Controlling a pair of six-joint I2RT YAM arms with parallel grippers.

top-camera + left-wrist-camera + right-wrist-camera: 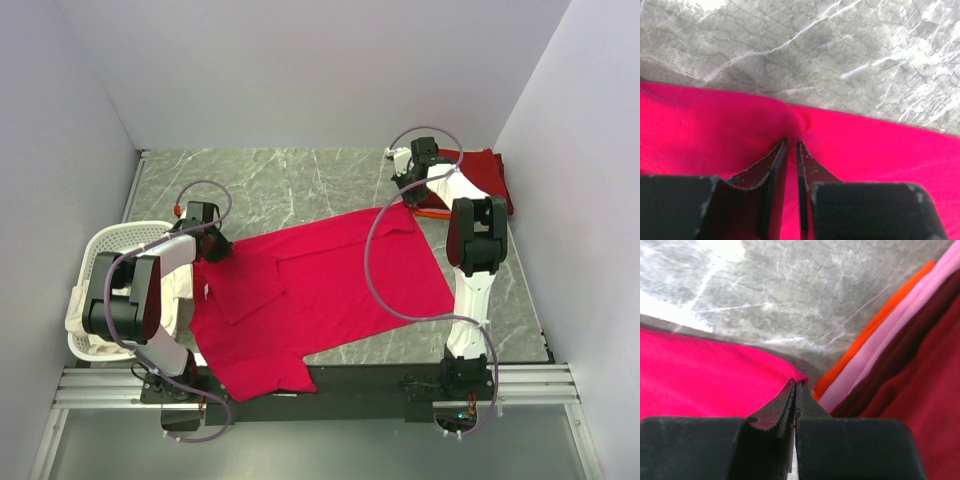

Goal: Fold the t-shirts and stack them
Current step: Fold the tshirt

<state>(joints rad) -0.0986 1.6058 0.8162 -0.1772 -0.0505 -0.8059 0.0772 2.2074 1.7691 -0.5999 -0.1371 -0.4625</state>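
While the crimson t-shirt [340, 290] lies spread out as seen from above, the left gripper [205, 243] and right gripper [408, 190] sit on its far edge, likely to lift it for folding; bare marble table [300, 175] lies beyond. Left wrist: fingers [772, 170] nearly closed, pinching the edge. Right wrist: fingers [775, 412] clamped on the corner (folded stack [900, 355] just beside).

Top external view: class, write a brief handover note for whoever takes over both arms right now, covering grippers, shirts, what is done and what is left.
Left gripper: shut on the far edge of the large crimson-red cloth t-shirt, near its left end.
Right gripper: shut on that shirt's far right corner.
The shirt lies spread on the grey marble-look table; a pile of folded shirts, dark maroon on top, orange below, sits at the far right.
Done: pile started. Left: fold the crimson shirt and stack it.
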